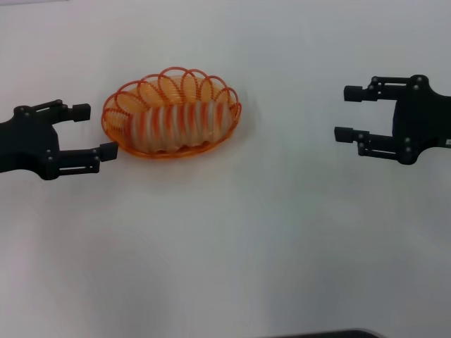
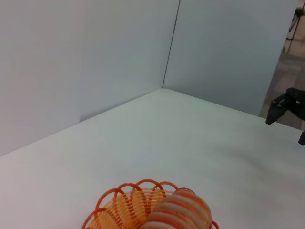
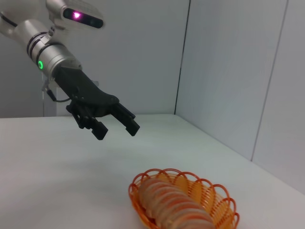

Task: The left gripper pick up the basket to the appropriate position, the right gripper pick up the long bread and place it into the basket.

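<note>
- The long bread [image 1: 177, 125] lies in the basket [image 1: 113, 120] on the desk [image 1: 246, 246], long axis left-right.
- Left gripper [image 1: 95, 131] spread beside the basket; right gripper [image 1: 349, 113] spread, well apart.
- Only the right wrist view shows the left arm's green ring light [image 3: 41, 64].

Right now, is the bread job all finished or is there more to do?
It looks finished. The long bread already lies inside the basket on the white table. Nothing is in hand: the left pincer is open beside the basket's end, and the right pincer is open, far off to the other side. Nothing seems left.
</note>
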Controlling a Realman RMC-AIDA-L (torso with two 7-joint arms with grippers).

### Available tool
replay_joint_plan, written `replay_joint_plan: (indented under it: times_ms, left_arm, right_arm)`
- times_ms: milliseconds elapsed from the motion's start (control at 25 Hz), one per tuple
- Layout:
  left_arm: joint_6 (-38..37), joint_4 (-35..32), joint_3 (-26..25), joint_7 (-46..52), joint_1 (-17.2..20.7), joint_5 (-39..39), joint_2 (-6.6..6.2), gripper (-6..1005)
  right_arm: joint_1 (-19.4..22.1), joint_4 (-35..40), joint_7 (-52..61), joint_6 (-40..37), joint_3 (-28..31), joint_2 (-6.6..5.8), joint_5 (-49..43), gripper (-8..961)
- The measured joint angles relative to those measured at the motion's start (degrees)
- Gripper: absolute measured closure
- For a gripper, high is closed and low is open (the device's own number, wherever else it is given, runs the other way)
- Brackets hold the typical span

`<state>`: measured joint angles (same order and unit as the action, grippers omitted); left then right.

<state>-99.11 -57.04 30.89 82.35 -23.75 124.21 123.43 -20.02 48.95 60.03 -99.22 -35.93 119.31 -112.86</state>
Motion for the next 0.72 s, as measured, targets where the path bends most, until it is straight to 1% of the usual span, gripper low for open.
replay_joint_plan:
  times_ms: [160,400,720]
  left_arm:
    - [0.00,0.00,-0.65,0.00,-0.04,0.00,-0.12,113]
    - [-0.01,-0.04,-0.74,0.00,0.28,0.00,-0.13,113]
    - [-0.20,0.00,-0.75,0.00,0.41,0.01,-0.03,113]
  right_arm:
    - [0.20,0.03,0.01,-0.30,1.07,-0.22,0.19,329]
    - [0.15,0.07,-0.48,-0.37,1.71,0.05,0.19,329]
    - [0.21,0.09,-0.58,-0.43,1.83,0.13,0.28,328]
